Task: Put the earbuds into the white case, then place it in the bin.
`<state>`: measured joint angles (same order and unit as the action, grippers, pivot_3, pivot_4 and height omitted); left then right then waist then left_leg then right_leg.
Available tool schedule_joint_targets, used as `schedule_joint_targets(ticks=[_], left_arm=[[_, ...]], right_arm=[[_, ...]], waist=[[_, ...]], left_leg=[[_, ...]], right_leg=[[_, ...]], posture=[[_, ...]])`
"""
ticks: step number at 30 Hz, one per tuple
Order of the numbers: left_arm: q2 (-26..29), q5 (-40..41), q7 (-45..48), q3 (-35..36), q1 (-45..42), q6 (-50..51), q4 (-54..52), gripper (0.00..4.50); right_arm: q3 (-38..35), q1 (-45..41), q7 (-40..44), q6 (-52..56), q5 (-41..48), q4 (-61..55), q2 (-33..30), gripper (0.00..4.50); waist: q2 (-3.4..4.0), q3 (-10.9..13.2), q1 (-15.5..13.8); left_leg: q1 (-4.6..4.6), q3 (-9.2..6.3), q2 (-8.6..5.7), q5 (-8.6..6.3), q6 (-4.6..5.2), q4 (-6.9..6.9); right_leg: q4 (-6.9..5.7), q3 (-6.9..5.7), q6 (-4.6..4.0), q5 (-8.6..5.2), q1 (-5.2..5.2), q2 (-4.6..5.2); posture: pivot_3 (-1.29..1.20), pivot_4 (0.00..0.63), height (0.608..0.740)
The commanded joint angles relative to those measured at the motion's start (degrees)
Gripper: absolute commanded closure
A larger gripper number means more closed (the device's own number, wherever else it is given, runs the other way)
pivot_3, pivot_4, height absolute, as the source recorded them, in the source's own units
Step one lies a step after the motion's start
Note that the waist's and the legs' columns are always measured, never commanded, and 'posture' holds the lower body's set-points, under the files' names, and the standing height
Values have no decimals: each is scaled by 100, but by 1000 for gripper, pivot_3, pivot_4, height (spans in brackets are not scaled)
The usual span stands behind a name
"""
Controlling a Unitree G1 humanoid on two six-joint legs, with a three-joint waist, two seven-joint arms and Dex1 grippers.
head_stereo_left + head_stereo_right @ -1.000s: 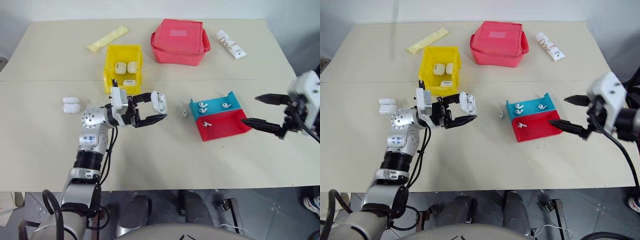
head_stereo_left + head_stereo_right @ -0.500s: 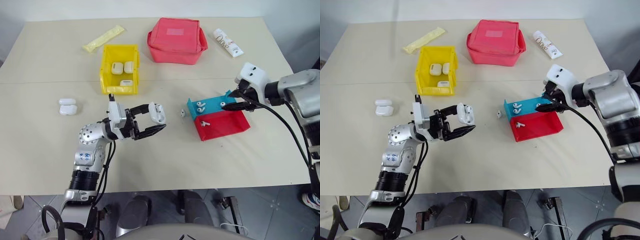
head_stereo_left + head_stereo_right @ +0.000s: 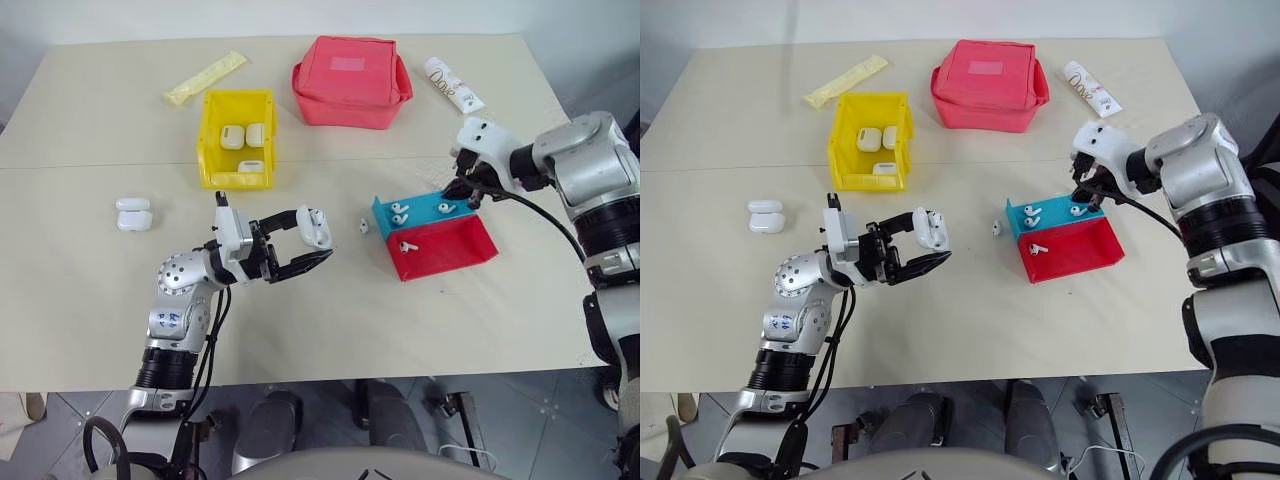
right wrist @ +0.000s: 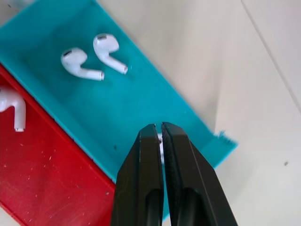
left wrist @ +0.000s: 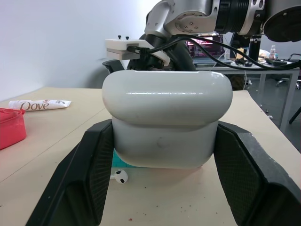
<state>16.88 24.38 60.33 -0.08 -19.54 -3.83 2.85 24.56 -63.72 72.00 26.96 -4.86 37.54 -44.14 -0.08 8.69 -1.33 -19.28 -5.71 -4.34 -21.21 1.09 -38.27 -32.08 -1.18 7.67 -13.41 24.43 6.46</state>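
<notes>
Now that the right gripper [image 4: 161,134] has swung over the blue tray [image 3: 425,202] and pinched shut, just above an earbud [image 4: 160,140], the left gripper [image 3: 312,243] keeps clamping the white case [image 3: 313,226] for loading.

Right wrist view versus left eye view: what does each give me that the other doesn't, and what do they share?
Right wrist view alone: the right gripper shut, a sliver of white between its tips.

Left eye view alone: the left gripper holding the white case, the yellow bin with cases inside, a loose earbud on the table.

Both: the blue tray with two earbuds, and the red tray with one.
</notes>
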Motion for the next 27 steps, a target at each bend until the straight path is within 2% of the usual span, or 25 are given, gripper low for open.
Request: schedule_joint_targets(ticks=[1, 3, 4, 6, 9, 27], left_arm=[[26, 85, -51, 27, 33, -79, -225, 1713], [33, 84, -61, 21, 54, -81, -245, 1713], [41, 83, -64, 27, 59, -83, -245, 1713], [60, 80, -73, 44, 59, -84, -242, 1713], [89, 68, -100, 76, 38, -93, -224, 1713], [254, 85, -230, 166, 142, -84, -359, 1713]], right_arm=[[-125, -167, 100, -489, -116, 115, 95, 4308], [-150, -188, 141, -592, -162, 179, 136, 4308], [-159, -230, 166, -544, -169, 225, 201, 4144], [-166, -351, 113, -436, -207, 356, 368, 3715], [-165, -569, -83, -443, -335, 606, 603, 2756], [-92, -929, -79, -401, -699, 1332, 1353, 2756]], waist=[[0, 0, 0], [0, 0, 4], [0, 0, 3], [1, 0, 11], [2, -1, 21], [4, -1, 83]], left_leg=[[0, 0, 0, 0, 0, 0], [0, 0, 0, 0, 0, 0], [0, 0, 0, 0, 0, 0], [0, 0, 0, 0, -1, 0], [0, 0, 1, 2, -3, 0], [3, 0, 0, 3, -6, 2]], right_leg=[[-1, 0, 0, 0, 0, 0], [-1, 0, 0, 0, 1, -1], [-1, -1, 0, 0, 1, -1], [-2, 0, 0, 0, 1, -1], [-5, 0, -1, 0, 3, -2], [-27, -2, -8, -4, 11, -2]], posture=[[0, 150, 740], [0, 150, 740], [0, 150, 740], [0, 150, 740], [0, 150, 740], [0, 150, 740]])
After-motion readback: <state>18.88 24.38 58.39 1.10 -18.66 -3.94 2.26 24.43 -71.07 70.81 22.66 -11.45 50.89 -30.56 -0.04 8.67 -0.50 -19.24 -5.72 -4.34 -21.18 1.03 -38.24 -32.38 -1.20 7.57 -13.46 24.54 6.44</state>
